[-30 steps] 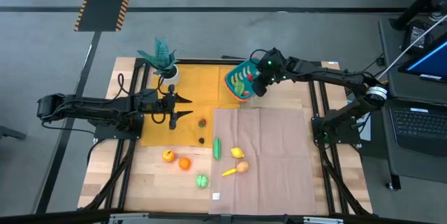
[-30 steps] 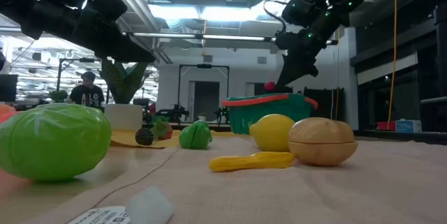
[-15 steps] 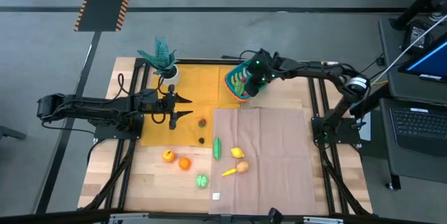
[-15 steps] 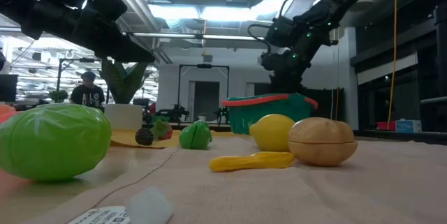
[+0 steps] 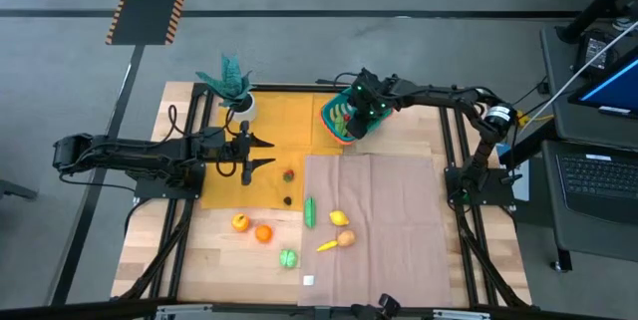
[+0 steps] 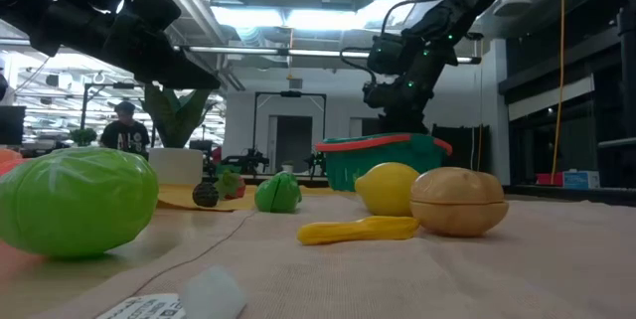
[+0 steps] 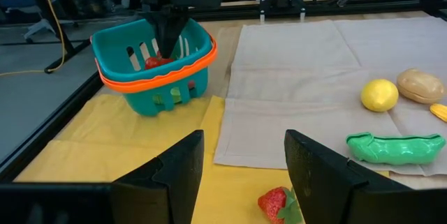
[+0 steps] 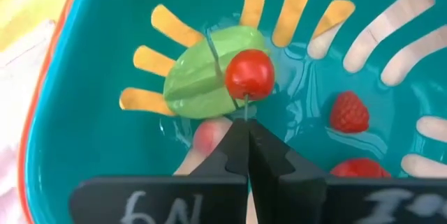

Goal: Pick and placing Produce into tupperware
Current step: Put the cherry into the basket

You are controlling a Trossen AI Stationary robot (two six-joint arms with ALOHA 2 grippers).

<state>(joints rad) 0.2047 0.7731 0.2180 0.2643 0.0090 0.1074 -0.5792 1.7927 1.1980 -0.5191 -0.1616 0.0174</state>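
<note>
Teal plastic with an orange-red rim and pale slots cut through its bottom: that is your tupperware [image 5: 341, 119], a rounded-square tub standing at the far side of the worktop [image 5: 249, 250], where the yellow mat [image 5: 274, 121] meets the beige cloth [image 5: 374, 220]. Your right end effector [image 8: 249, 147] hangs inside it, its two dark fingers pressed together on a thin green stem. Just past their tips a glossy red cherry tomato [image 8: 249, 75] hangs by that stem above a smooth pale-green wedge [image 8: 204, 81], and two bumpy red strawberries [image 8: 349, 111] lie on the tub floor near by. White marks on the fingers' dark base look like "6N", though they are partly cut off.

Your left end effector [image 7: 243, 168] waits over the yellow mat, well apart from the tub, its fingers standing apart and empty. A strawberry with a green cap [image 7: 279, 203] lies just ahead of it at the cloth's edge.

On the cloth you have a green pea pod [image 5: 310, 211], a round yellow lemon [image 5: 338, 218], a tan potato [image 5: 346, 238] and a yellow curved piece [image 5: 327, 246]. On the bare wood lie two orange fruits [image 5: 251, 227] and a green ribbed piece [image 5: 288, 257].
</note>
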